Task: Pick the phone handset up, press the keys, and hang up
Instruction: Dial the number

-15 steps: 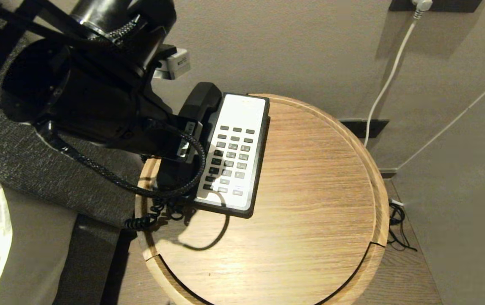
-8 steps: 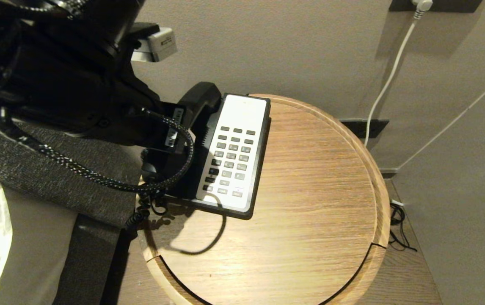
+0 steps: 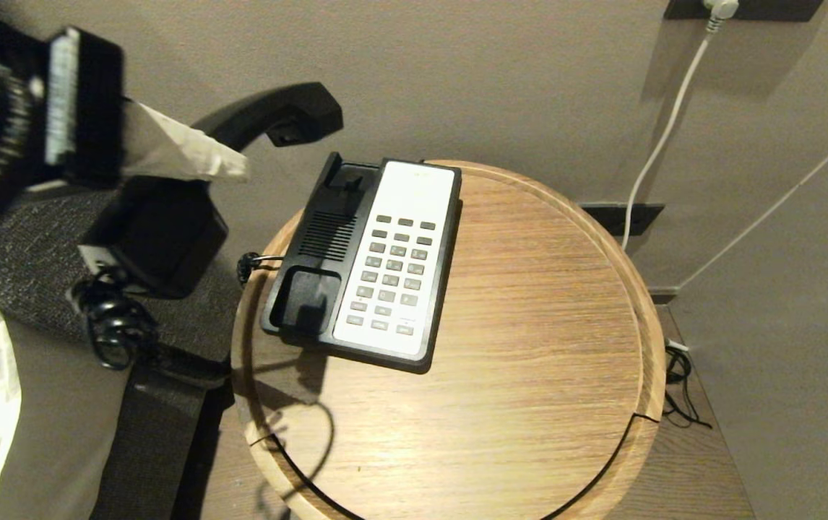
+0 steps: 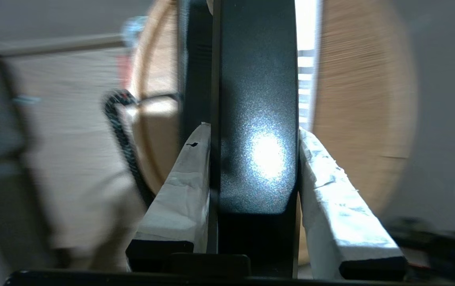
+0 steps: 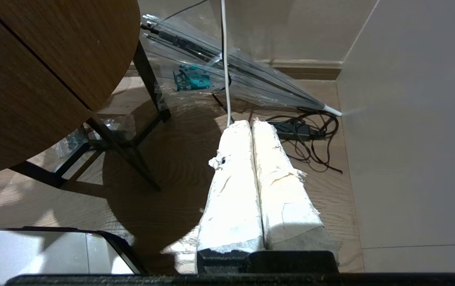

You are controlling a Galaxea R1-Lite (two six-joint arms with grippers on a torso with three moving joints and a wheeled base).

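Setup is a round wooden side table with a raised rim, pushed up against a plain beige wall. Wood-look floor underneath. A white cable runs down the wall from a plug at the top, and a tangle of black wires sits on the floor by the table's far side. Grey woven upholstery and something white fill the left edge.

The phone base sits on the left part of the table, cradle empty, speaker grille showing, white face with grey keys. Key labels are too small to read, no brand visible.

The phone handset is up in the air, left of and above the base, clear of the table. The left gripper is clamped on it, white padded fingers pressed on both sides of the glossy black body. Its coiled cord dangles below.

The right gripper hangs low beside the table, fingers pressed together with nothing between them, over the floor near a clear folded umbrella.
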